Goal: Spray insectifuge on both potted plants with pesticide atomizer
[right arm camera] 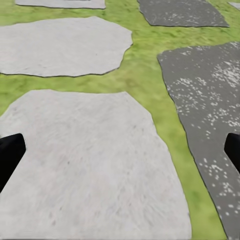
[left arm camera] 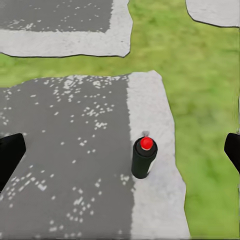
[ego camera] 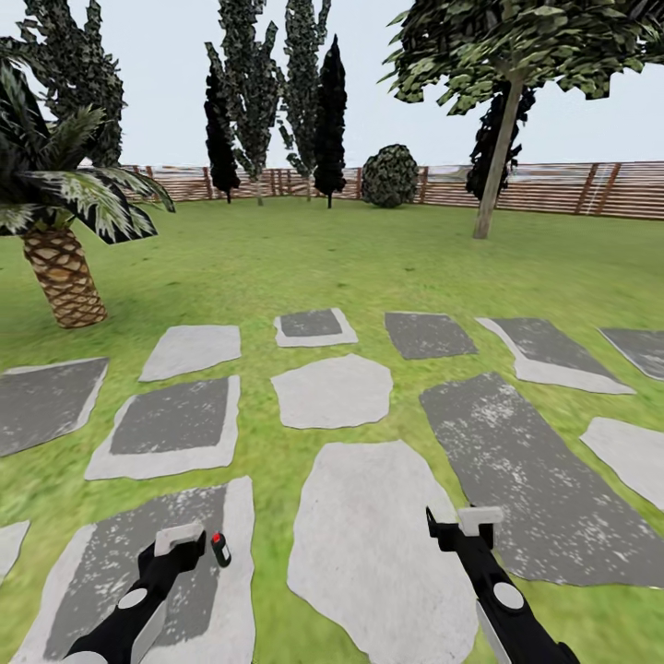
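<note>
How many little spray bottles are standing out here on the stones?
1. The atomizer stands upright on a grey stepping stone, just beside the left gripper. Others may lie outside the view.

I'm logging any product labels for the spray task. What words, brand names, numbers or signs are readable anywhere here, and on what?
None can be read.
Pesticide atomizer: dark bottle with a red top, standing on a stepping stone; no legible label shows in the left wrist or head view.
Stepping stones, lawn, fence: no writing or signs.
</note>
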### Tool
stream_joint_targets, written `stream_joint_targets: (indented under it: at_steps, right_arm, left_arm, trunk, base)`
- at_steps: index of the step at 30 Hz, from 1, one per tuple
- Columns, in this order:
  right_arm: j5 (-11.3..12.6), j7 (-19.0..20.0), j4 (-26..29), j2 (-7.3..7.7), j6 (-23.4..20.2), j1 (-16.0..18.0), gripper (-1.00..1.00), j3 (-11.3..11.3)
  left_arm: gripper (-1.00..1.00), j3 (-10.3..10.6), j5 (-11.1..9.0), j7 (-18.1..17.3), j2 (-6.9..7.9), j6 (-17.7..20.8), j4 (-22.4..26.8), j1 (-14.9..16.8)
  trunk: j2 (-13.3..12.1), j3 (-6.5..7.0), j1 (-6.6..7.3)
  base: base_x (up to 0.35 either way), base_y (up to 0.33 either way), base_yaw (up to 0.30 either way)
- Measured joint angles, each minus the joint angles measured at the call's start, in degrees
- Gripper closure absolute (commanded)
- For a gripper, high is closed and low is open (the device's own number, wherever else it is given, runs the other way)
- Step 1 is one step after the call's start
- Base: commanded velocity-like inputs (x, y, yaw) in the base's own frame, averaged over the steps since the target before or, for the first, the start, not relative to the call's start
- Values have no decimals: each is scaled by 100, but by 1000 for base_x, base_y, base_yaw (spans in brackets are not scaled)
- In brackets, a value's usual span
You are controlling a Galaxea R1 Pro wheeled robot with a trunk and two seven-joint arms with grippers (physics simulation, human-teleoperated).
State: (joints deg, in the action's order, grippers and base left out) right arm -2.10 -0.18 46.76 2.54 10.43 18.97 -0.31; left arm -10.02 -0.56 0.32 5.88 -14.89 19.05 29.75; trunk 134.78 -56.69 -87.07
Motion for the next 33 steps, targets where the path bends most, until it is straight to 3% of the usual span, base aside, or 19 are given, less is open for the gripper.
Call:
stream_joint_targets:
  at_steps: [8, 21, 33]
  right_arm:
    - [3, 2, 13, -1, -4, -1, -100, -1]
    - [3, -4, -6, -22, -5, -2, -100, 6]
    - [3, -6, -13, -41, -5, -2, -100, 7]
  left_arm:
    - [-100, -5, 0, 0, 1, 5, -2, 1]
    - [-100, 77, 39, -19, -7, 6, 27, 20]
    - [-100, 72, 65, -26, -22, 10, 47, 73]
  trunk:
    - [321, -214, -176]
    - [842, -561, -461]
    - [860, -919, -493]
  base:
    - [0, 0, 36]
    - [0, 0, -139]
    - [0, 0, -186]
